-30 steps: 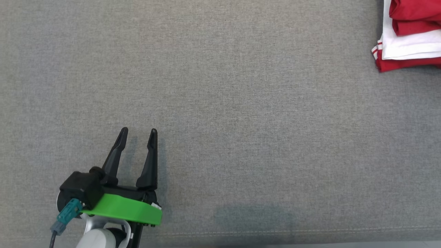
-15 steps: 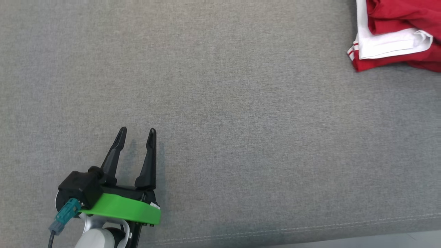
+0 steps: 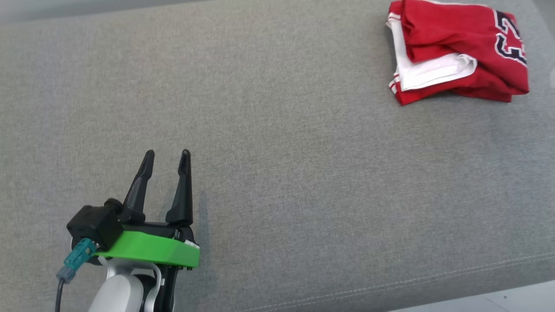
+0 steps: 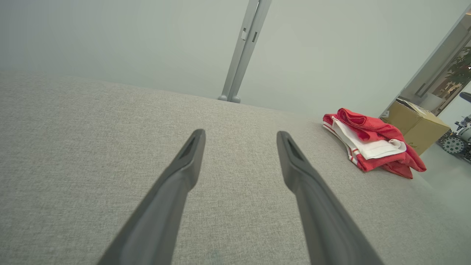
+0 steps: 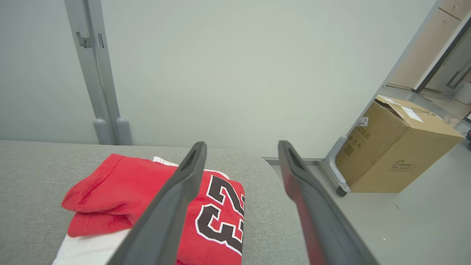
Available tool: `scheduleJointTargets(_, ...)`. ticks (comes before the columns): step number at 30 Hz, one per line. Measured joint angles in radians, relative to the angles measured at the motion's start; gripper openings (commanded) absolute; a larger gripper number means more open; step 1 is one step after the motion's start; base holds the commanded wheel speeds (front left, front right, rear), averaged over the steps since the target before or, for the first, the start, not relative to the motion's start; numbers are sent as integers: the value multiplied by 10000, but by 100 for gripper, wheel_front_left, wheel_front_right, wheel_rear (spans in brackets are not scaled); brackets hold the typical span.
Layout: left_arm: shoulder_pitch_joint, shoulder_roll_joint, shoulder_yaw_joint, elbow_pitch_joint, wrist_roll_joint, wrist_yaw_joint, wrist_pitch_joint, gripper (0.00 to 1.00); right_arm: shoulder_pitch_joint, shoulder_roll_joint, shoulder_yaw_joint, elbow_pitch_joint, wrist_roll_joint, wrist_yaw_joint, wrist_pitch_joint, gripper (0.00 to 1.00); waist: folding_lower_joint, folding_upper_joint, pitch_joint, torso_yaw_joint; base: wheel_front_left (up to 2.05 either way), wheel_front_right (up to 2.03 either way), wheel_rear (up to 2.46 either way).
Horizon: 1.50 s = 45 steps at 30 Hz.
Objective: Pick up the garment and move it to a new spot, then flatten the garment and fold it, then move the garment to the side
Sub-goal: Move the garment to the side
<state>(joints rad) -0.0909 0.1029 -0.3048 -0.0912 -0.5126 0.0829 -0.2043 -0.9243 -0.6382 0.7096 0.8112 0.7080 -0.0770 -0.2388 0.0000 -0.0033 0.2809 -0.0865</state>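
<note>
The garment is a red jersey with white trim and a dark number, lying folded in a loose bundle at the far right of the grey cushion. My left gripper hovers open and empty over the cushion's near left, far from the garment. In the left wrist view the garment sits off to the right beyond the open left gripper. Seen from the right wrist, the right gripper stands open high over the cushion, short of the garment, its two fingers spread wide with nothing between them.
The cushion's front seam runs along the bottom, with pale floor beyond it. A cardboard box stands on the floor right of the cushion's end. A grey post rises against the pale wall behind.
The head camera has turned, so the garment now shows whole, further left and lower in the picture. The left gripper stays open in much the same place.
</note>
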Motion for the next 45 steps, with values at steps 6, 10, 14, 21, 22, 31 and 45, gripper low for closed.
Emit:
scheduleJointTargets(6,-15,-251,357,570,-347,42,-167,100,505,523,-86,-372,121,157,-113,100,0,0,-763,-250,0,0,0)
scheduleJointTargets(10,-8,-267,487,890,-372,84,-188,100,1103,959,-59,-819,155,326,-136,100,0,0,-1290,-353,0,0,0)
scheduleJointTargets(14,22,-274,560,1174,-291,138,-268,100,1735,1185,-178,-1331,153,290,-155,100,0,0,-1789,-393,0,0,0)
scheduleJointTargets(21,342,-270,740,1377,284,221,-357,100,2699,1776,-1039,-3103,82,-40,-157,100,0,0,-2448,-287,0,0,0)
scheduleJointTargets(22,394,-270,769,1381,320,236,-359,100,2894,1814,-1172,-3283,44,-58,-157,100,0,0,-2507,-250,0,0,0)
scheduleJointTargets(31,1004,-270,1195,1329,537,303,-443,100,4877,2583,-1893,-4744,-644,-426,-157,100,0,0,-2816,88,0,0,0)
scheduleJointTargets(45,1592,-332,1404,1145,878,332,-445,100,7390,3910,-2477,-5900,-1898,-487,-157,100,0,0,-2911,179,0,0,0)
